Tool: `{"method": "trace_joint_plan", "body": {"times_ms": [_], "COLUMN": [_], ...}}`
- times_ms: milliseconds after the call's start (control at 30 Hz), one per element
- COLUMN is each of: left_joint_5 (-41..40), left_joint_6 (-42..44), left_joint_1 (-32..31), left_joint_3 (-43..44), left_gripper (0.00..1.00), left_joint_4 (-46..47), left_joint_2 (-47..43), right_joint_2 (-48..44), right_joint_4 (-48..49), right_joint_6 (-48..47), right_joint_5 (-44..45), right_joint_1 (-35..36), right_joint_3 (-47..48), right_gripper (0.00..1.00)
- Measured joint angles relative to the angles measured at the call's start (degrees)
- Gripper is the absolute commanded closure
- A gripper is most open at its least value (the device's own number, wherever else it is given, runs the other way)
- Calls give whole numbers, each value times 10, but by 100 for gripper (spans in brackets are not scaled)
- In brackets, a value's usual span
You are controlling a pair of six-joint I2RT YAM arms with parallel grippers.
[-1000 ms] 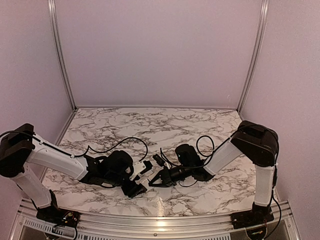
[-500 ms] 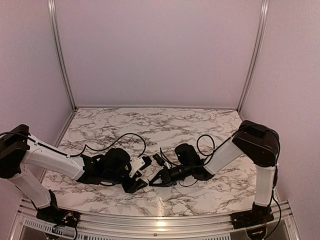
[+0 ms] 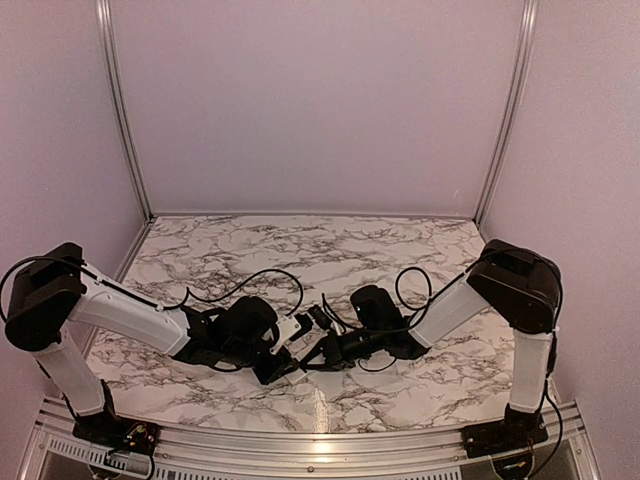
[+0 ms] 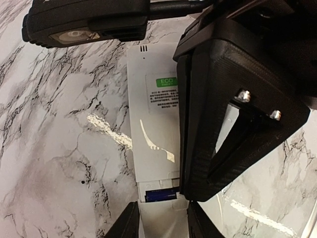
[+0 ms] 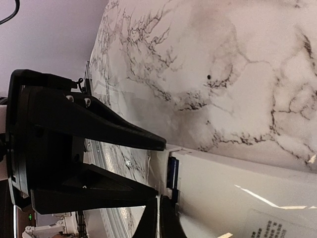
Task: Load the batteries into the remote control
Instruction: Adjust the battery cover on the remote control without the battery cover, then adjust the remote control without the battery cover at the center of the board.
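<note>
White remote (image 4: 153, 129), back up, pinched at 1 end by left claw (image 4: 161, 227). 1 battery (image 4: 161, 194) visible inside it. Right claw (image 5: 159, 167) nearly closed, tips just beside that battery.

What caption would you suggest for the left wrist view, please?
Left fingers grip the face-down remote control; right fingers reach over it, one battery visible at its open end.

The right claw (image 4: 194, 191) hides the remote (image 4: 153, 129) along one side; its near end is cut off; the battery (image 4: 161, 195) barely shows.
</note>
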Motion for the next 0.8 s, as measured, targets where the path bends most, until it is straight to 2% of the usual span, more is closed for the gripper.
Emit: {"method": "trace_joint_plan", "body": {"times_ms": [200, 400, 600, 800], "left_joint_5": [-1, -7, -12, -17], "left_joint_6": [0, 0, -4, -28], "left_joint_1": [0, 1, 3, 4], "left_joint_3": [6, 7, 9, 7], "left_gripper": [58, 47, 46, 42], "left_joint_4": [0, -10, -36, -55], "left_joint_2": [4, -4, -42, -102], "right_joint_2": [-15, -73, -122, -150], "right_joint_4": [-24, -35, -50, -94], "right_joint_6": [0, -7, -29, -68], "right_joint_5": [15, 23, 29, 38], "right_joint_1": [0, 0, -15, -65], "right_joint_3": [-2, -3, -9, -38], "right_gripper": [95, 89, 82, 70]}}
